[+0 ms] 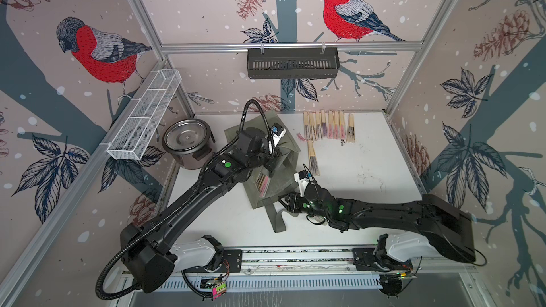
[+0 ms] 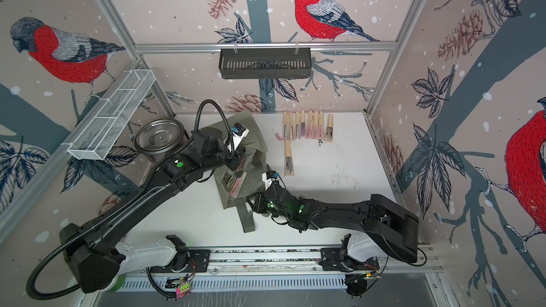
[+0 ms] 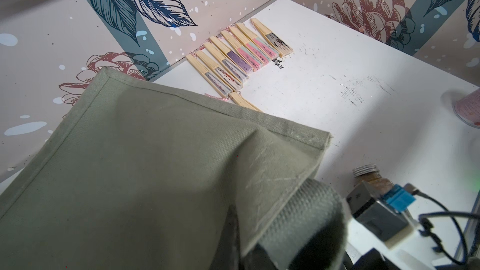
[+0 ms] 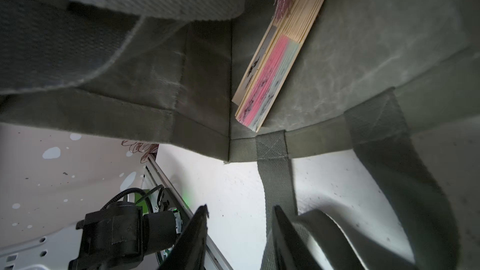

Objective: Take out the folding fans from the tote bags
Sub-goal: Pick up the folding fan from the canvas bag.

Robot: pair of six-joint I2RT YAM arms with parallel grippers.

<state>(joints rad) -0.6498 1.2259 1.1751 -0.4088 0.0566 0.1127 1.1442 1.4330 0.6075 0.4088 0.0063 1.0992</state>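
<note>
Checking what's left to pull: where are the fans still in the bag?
In a top view the fans lie inside the open mouth of the bag, mid-table, just ahead of the right gripper.

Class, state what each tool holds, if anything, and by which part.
Left tool grips the tote bag by its raised mouth rim, near a strap; right tool, open, holds nothing.

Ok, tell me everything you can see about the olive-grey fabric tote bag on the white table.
The olive-grey fabric tote bag is soft woven canvas with stitched hems and long webbing strap handles, one trailing on the white table. It lies slumped on its side, mouth toward the arm bases, closed bamboo folding fans inside. The left gripper is shut on its upper edge, holding the mouth up; the open right gripper sits at the mouth beside a strap.
</note>
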